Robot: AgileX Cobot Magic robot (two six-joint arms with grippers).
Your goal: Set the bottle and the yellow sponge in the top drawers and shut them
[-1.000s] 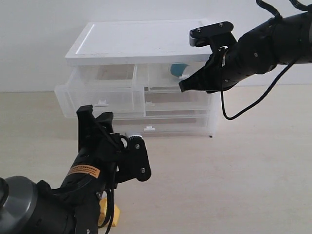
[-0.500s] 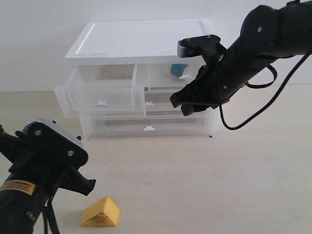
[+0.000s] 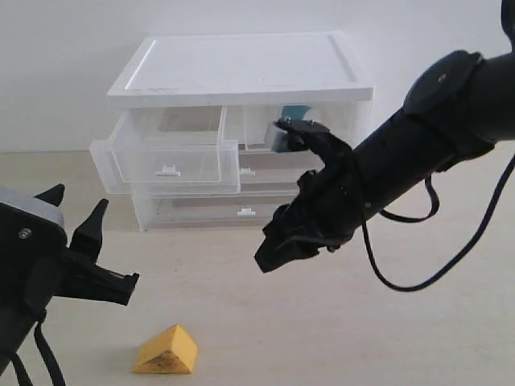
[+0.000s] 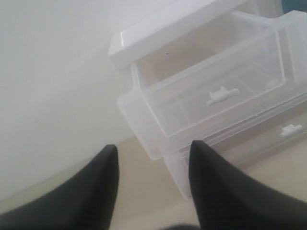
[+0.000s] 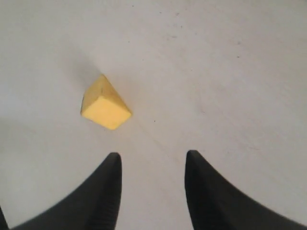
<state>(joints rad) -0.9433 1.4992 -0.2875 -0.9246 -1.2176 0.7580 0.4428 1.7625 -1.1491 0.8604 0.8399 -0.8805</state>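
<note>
Fingers (image 5: 108, 191) of the right gripper (image 5: 152, 157) stand apart and empty, with the sponge (image 5: 106, 106), a squat wedge, lying ahead of them toward the upper left of that frame, well clear. The left gripper (image 4: 154, 146), also spread and empty, faces the open left drawer (image 4: 216, 91) instead. Only the exterior view shows the bottle (image 3: 296, 112), its teal band inside the right drawer (image 3: 257, 129).

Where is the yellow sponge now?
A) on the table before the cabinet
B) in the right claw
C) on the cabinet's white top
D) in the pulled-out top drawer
A: the yellow sponge lies on the table, in front of the cabinet, with nothing gripping it.
</note>
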